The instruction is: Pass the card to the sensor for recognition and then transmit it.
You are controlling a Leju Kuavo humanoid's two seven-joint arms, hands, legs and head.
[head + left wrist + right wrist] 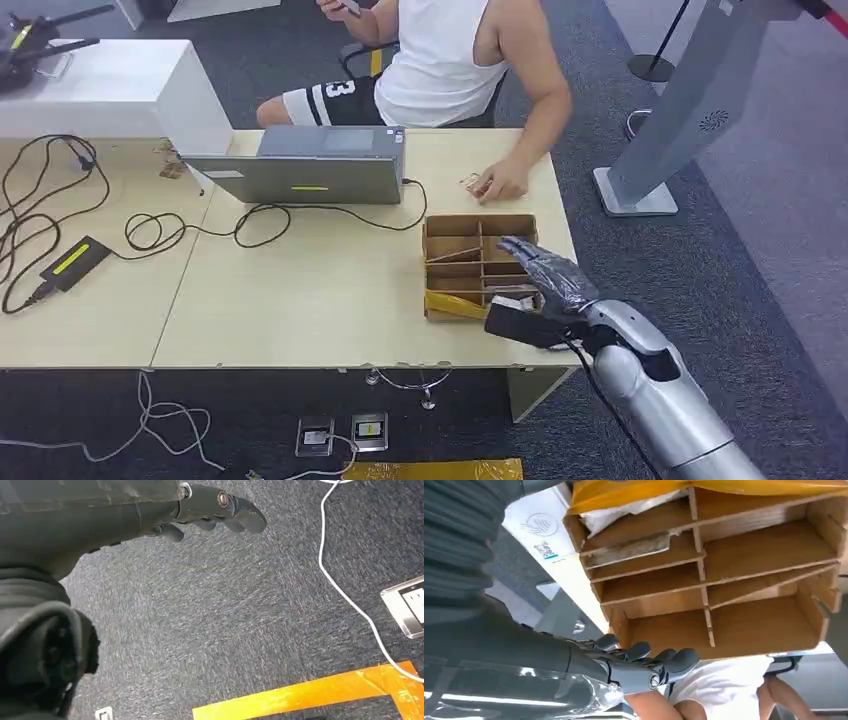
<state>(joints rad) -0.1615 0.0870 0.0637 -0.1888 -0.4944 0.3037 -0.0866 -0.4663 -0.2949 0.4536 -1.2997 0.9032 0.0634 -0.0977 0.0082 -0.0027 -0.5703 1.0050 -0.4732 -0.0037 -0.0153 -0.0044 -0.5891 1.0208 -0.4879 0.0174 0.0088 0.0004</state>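
the card (512, 301) looks like a small pale slip lying in the near compartment of the cardboard divider box (478, 228), beside a strip of yellow tape (455, 303). i judge it light, thin, stiff and slick, best pinched by an edge rather than pressed flat. my right hand (542, 270) hovers over the box's near right corner, fingers (674, 658) stretched out and apart, holding nothing, and i cannot tell whether they touch the card. my left hand (210, 505) hangs above the carpet, fingers loosely extended, empty. a seated person rests a hand (497, 182) on the table (300, 300) beyond the box.
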